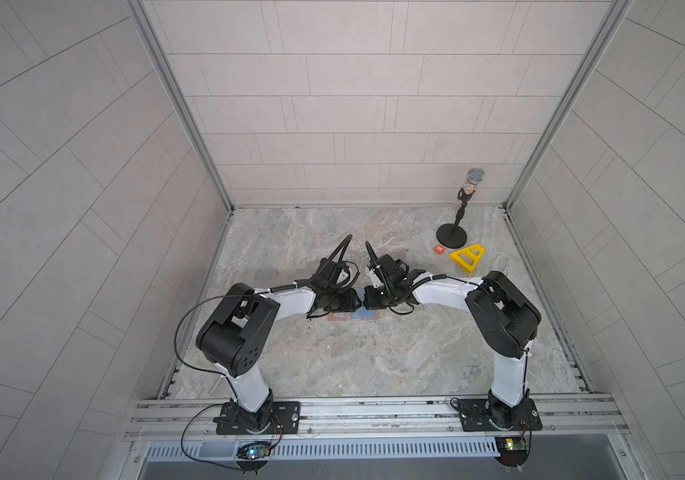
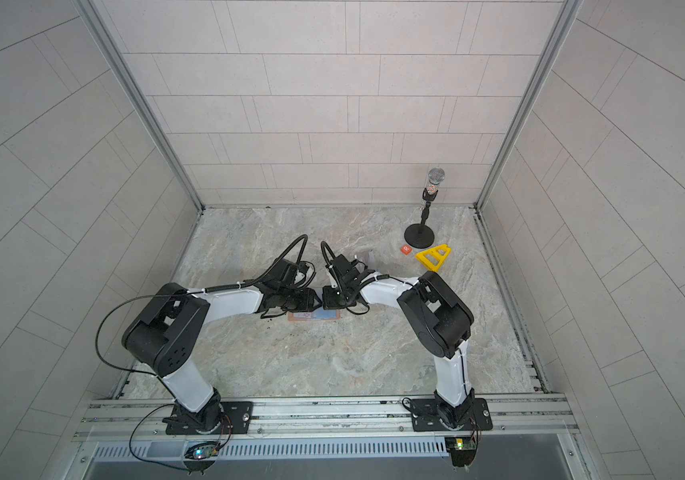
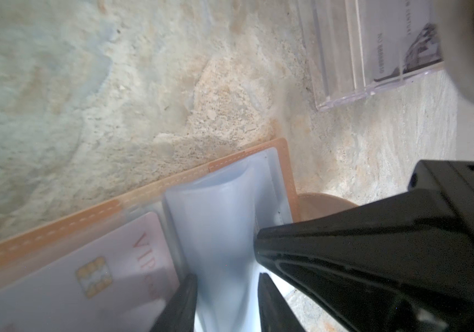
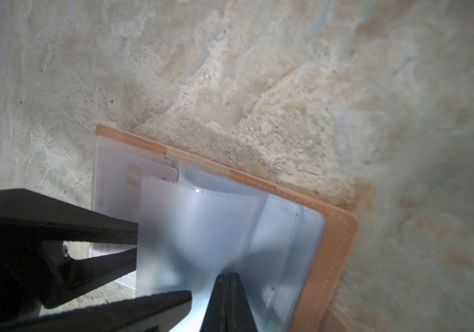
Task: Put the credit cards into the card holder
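Left gripper (image 3: pixel 225 276) part-spread astride a sleeve (image 4: pixel 215 230) of the card holder (image 4: pixel 333 258), hold unclear; right gripper (image 4: pixel 230 277) pinching that sleeve.

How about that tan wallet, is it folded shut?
No, the card holder lies spread open on the table, its clear sleeves exposed and a pale card showing inside.

Matt stitched leather card holder (image 4: pixel 336 258), frosted plastic sleeves (image 4: pixel 215 224), rough stone-look table (image 4: pixel 258 72)

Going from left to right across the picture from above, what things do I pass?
Left arm's elbow → card holder → orange tile → yellow triangle. Microphone stand skipped: it stands behind the tile and triangle.
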